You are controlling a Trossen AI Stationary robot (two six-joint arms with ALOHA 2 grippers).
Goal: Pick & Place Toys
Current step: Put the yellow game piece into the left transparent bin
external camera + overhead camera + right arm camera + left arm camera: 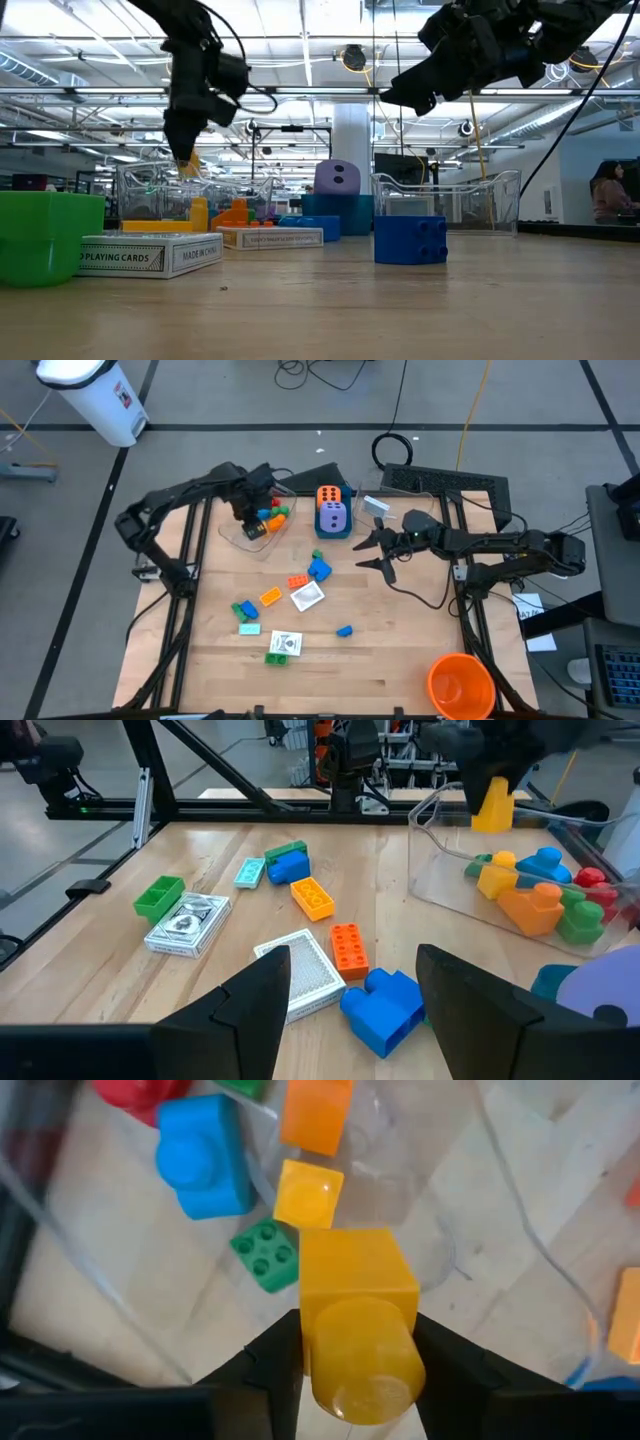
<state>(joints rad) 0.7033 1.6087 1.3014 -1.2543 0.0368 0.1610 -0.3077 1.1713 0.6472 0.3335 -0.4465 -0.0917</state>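
My left gripper is clamped on a yellow brick, held above the clear tub at the bench's far left; the tub's walls blur the bricks inside. My right gripper hangs over the far right with its fingers apart and nothing between them. More bricks, such as the blue brick, and card packs lie mid-bench; the purple die sits partly hidden in a blue box.
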